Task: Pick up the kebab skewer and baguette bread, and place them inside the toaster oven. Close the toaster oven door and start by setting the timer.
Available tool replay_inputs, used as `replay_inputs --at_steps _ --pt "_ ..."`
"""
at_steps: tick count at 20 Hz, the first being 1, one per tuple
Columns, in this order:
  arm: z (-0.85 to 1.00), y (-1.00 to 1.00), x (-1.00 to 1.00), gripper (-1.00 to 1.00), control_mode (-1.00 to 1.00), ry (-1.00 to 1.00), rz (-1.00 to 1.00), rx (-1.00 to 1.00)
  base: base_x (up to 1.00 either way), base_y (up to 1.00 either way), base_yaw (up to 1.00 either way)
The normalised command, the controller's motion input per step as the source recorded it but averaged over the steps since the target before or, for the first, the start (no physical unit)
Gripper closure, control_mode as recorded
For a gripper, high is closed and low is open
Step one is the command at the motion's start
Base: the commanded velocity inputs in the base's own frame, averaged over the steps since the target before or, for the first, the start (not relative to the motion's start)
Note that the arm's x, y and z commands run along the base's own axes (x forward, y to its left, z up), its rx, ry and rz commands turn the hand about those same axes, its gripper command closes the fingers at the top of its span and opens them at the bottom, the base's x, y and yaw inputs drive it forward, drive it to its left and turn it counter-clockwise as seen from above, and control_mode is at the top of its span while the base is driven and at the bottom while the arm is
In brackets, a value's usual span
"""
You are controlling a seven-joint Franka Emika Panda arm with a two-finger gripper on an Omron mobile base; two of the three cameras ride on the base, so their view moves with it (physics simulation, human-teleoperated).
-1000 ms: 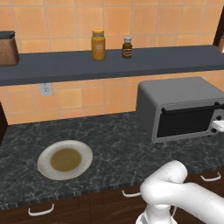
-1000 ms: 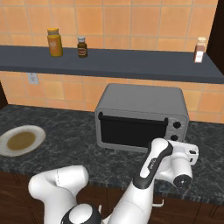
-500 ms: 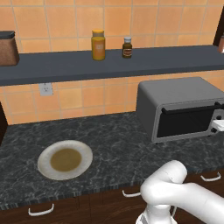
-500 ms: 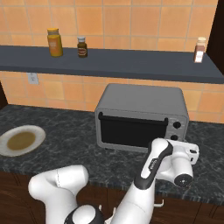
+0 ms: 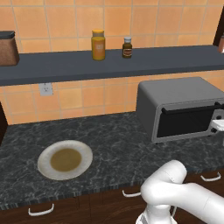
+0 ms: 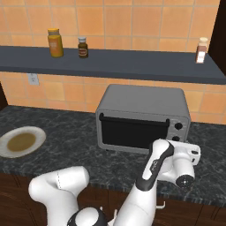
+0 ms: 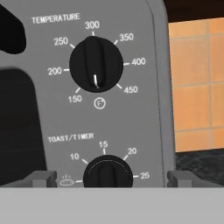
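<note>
Fingertips standing apart, straddling black round toast/timer knob on boxy grey metal toaster oven, dark glass door sitting shut. Risking pinching off-centre and slipping round the knob, or drifting up onto black temperature dial.

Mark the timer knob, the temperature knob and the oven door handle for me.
Timer knob (image 7: 107, 173): hand view, centre of its dark dial.
Temperature knob (image 7: 96, 64): hand view, middle of the ridge.
Door handle (image 6: 133, 120): right base view, middle of the black bar.
</note>
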Motion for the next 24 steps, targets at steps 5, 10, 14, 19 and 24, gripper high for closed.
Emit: replay_inputs --at_steps 5,10,14,19,24 --pt "0.00 0.00 0.00 1.00 -1.00 0.00 0.00 0.00 0.00 0.00 0.00" --pt "0.00 0.00 0.00 1.00 -1.00 0.00 0.00 0.00 0.00 0.00 0.00" --pt "0.00 0.00 0.00 1.00 -1.00 -0.03 0.00 0.00 0.00 0.00 0.00" --pt "-0.02 0.02 0.09 1.00 -1.00 -0.04 0.00 0.00 0.00 0.00 0.00" --pt "-0.15 0.06 0.25 1.00 -1.00 -0.04 0.00 0.00 0.00 0.00 0.00"
